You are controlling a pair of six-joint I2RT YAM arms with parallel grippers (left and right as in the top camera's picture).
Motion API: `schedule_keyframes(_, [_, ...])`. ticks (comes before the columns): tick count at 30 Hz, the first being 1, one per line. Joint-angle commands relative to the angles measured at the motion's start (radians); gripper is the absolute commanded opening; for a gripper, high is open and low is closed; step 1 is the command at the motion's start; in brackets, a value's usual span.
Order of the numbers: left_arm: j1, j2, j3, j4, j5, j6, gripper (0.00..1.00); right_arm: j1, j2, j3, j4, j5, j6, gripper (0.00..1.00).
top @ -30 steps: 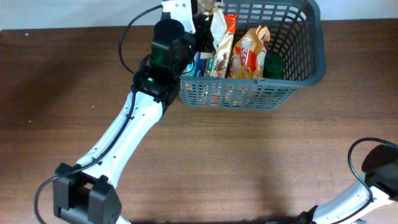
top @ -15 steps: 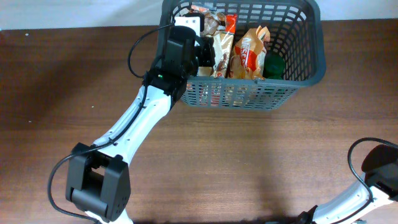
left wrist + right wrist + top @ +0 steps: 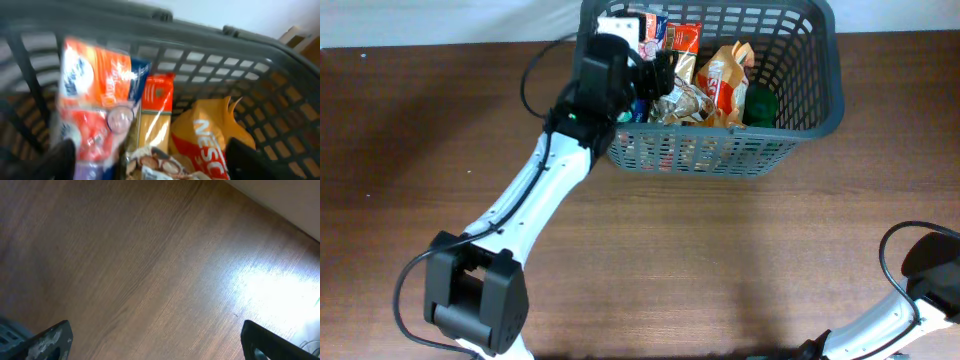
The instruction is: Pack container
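The dark grey container (image 3: 836, 62) stands at the table's far edge with several grocery packets in it. My left gripper (image 3: 657, 80) reaches over its left wall, jaws wide open, nothing between them. Just below it lies a brown biscuit packet (image 3: 682, 100), tilted among the others. In the left wrist view the gripper (image 3: 152, 162) straddles that biscuit packet (image 3: 157, 167), with its dark fingertips (image 3: 61, 159) far apart inside the container (image 3: 200, 30). My right gripper (image 3: 160, 340) hangs open over bare wood, away from the container.
Inside the container are an orange Nescafe bag (image 3: 725, 75), a green object (image 3: 760, 103), a red-orange packet (image 3: 683, 38) and a white, red and blue packet (image 3: 90, 100). The right arm's base and cable (image 3: 928, 262) sit at the table's near right corner.
The left gripper has gone from shut to wide open. The brown biscuit packet it held upright over the container's left side now lies inside among the other packets.
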Motion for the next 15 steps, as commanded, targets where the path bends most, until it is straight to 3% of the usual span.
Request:
schedule_keyframes(1, [0.021, -0.033, 0.121, -0.055, 0.021, 0.106, 0.95, -0.003, 0.003, -0.002, 0.000, 0.002, 0.008, 0.99])
schedule_keyframes(2, [0.026, -0.046, 0.159, -0.096, 0.018, 0.128, 0.99, -0.003, 0.003, -0.002, 0.000, 0.002, 0.008, 0.99])
schedule_keyframes(6, [0.059, -0.134, 0.280, -0.270, 0.018, 0.150, 0.99, -0.003, 0.003, -0.002, 0.000, 0.002, 0.008, 0.99])
schedule_keyframes(15, [0.161, -0.436, 0.294, -0.593, 0.017, 0.206, 0.99, -0.003, 0.003, -0.002, 0.000, 0.002, 0.008, 0.99])
